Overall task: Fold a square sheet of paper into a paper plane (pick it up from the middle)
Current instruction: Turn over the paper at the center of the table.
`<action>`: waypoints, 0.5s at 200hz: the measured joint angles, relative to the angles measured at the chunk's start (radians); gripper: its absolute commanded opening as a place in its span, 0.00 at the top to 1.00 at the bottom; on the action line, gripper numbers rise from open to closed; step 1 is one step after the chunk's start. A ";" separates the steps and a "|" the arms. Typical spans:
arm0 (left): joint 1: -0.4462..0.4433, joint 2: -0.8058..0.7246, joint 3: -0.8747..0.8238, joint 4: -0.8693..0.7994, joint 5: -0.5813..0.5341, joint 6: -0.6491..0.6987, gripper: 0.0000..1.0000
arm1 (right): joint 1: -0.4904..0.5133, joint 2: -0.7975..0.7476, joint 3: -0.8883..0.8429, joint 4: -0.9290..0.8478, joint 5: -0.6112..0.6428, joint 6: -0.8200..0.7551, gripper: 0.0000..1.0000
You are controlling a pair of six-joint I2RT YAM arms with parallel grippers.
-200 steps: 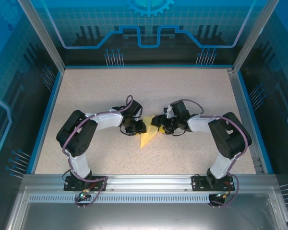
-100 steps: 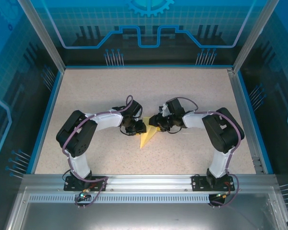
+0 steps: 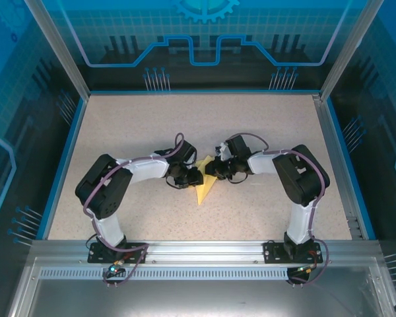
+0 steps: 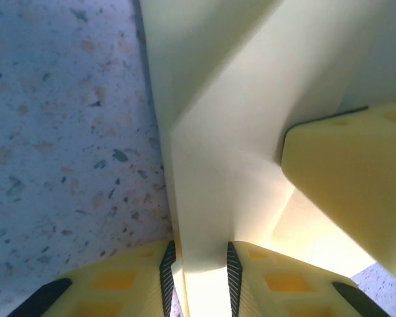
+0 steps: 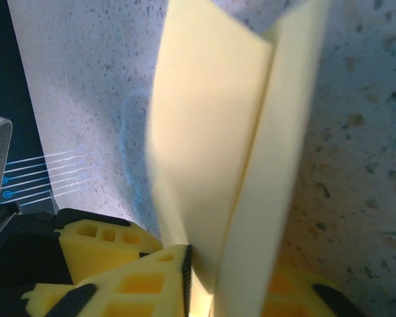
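Working a half-folded yellow sheet of paper point(image 3: 204, 187) from both sides at mid-tabletop point(image 3: 138, 125), pointed end toward the arm bases. Left jaws partly open around a creased strip of it (seen up close from the left wrist, one pad beside either edge). Right jaws drawn nearly together around an upright fold, near pad against the paper, far pad hidden behind it. Cannot tell whether the point rests on the tabletop or hangs clear.

Likely to tear or wrinkle if pulled apart with both grips tight. Could slip out on the right side if bitten only at the edge, letting the flap spring open and losing the crease. Risk of a crooked centre ridge, too, from pressing layers that sit out of line (hard to mend without reopening). Worth minding as well: left and right jaws close enough to collide.
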 measured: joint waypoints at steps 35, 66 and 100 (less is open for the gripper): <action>-0.001 -0.108 -0.078 0.032 -0.025 -0.019 0.61 | 0.001 -0.009 0.021 -0.038 0.000 -0.041 0.94; -0.001 -0.269 -0.159 0.058 -0.113 -0.034 0.55 | 0.001 -0.069 0.057 -0.164 0.048 -0.110 0.95; 0.007 -0.408 -0.208 0.066 -0.229 -0.051 0.50 | 0.002 -0.213 0.112 -0.367 0.194 -0.209 0.93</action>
